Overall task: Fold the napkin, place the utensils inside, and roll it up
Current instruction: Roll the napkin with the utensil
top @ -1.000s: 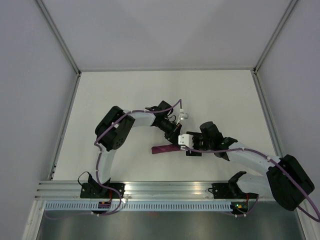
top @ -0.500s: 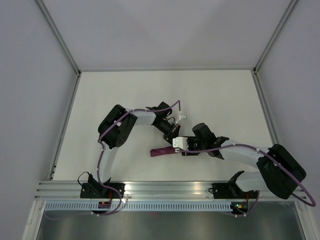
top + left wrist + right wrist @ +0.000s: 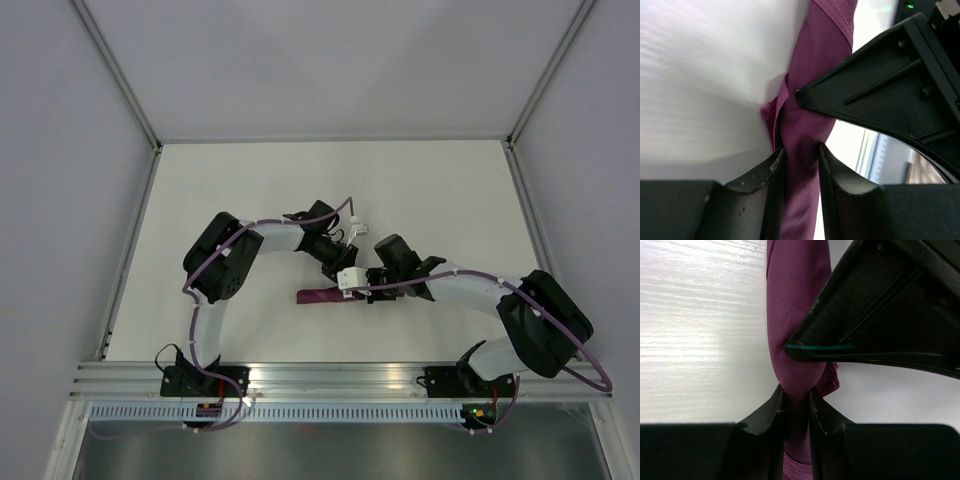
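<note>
Right arm has moved only a little over the last second, and the black two-finger right claw still sits right up against the other claw. The purple roll itself has shifted slightly to the left.

Count: two claws, one cloth.

The right claw is pinched onto the plum-purple, faintly shiny fabric napkin. Both fingertips press in, so the roll necks down between them. The black two-finger left claw is opening on the same roll from the opposite side, cloth filling the gap between its fingers. Each wrist view also shows one big black finger of the other claw, its tip touching the fabric just beyond the claw's own fingertips.

The napkin is rolled into a narrow tube, softly creased, with a loose hemmed flap sticking out at the pinch. Out past both claws the tube lies on the white table, its free end pointing away from the right arm.
</note>
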`<state>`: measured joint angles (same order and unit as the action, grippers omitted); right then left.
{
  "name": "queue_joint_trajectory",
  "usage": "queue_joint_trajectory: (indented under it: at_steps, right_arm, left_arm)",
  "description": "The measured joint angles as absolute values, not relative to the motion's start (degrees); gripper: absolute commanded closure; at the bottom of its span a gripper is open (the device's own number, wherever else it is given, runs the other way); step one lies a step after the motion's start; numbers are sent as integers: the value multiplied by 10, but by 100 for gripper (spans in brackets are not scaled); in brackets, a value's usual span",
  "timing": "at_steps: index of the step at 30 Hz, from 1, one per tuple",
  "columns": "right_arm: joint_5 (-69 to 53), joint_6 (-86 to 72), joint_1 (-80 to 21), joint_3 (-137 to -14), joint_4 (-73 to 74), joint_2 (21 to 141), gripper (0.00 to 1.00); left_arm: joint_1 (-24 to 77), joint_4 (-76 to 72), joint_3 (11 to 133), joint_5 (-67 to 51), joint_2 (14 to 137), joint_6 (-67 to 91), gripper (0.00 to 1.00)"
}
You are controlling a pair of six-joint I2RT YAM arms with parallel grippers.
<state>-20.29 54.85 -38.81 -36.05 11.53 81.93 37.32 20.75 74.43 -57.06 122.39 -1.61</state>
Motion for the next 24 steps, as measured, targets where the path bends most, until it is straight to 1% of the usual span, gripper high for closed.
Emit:
queue_joint_trajectory:
  at_steps: [5,10,11,14,15,16,19,24]
  right_arm:
    - [-234,565,-368,-406,166,854,86]
    - [-273,584,-342,-467,238,901,86]
    - [-281,589,-336,-480,253,913,86]
    - [-304,601,-322,-519,298,947,86]
    - [-311,604,-317,-531,311,957,86]
    - [-317,607,-314,-542,324,966,86]
    - [-332,616,-305,-575,360,994,86]
    - [-348,625,-297,-616,407,1030,86]
  left_arm:
    - [354,122,688,-472,1157,39,59]
    - [282,-17,595,-374,1076,122,55]
    - [265,-55,566,-356,1055,139,51]
    - [236,-151,474,-296,988,179,45]
    - [235,-182,442,-274,964,189,42]
    - [237,-209,415,-257,943,198,41]
    - [244,-288,347,-217,887,217,41]
    - [250,-402,267,-172,815,229,40]
